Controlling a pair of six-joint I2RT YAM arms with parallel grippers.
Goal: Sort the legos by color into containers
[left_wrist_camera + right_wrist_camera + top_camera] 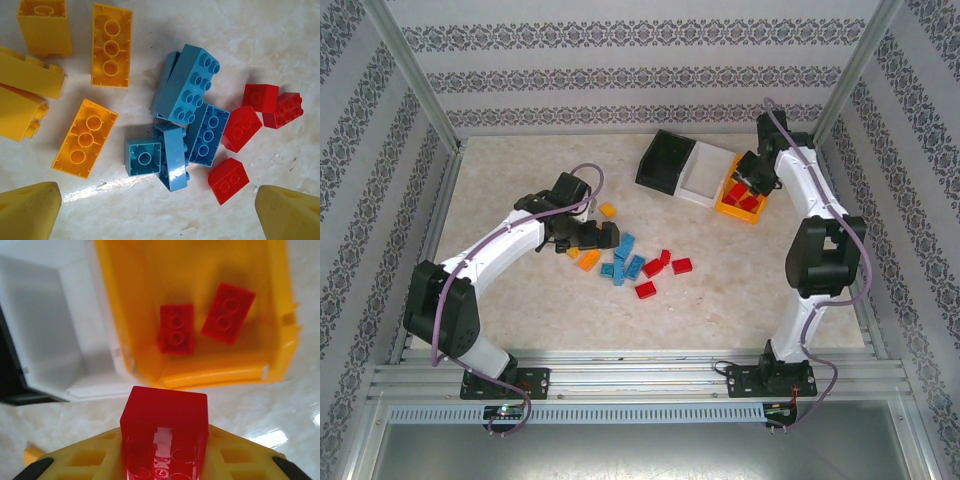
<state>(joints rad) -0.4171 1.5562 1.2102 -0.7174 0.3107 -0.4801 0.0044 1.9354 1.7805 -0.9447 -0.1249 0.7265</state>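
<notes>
My right gripper (165, 460) is shut on a red lego (165, 422), held over the orange container (215, 376). Two red legos (176, 329) (228, 313) lie inside that container. The white container (45, 330) adjoins it on the left, and the black one (667, 160) comes after that. My left gripper (159, 210) hangs open over the loose pile, its yellow fingertips (27, 210) wide apart. Below it lie blue legos (190, 82), orange-yellow legos (85, 137) and red legos (241, 127).
The loose pile (623, 260) lies mid-table, with one orange-yellow lego (607, 210) apart behind my left gripper (610, 236). The row of containers stands at the back right under my right gripper (752, 180). Patterned walls and metal posts enclose the table.
</notes>
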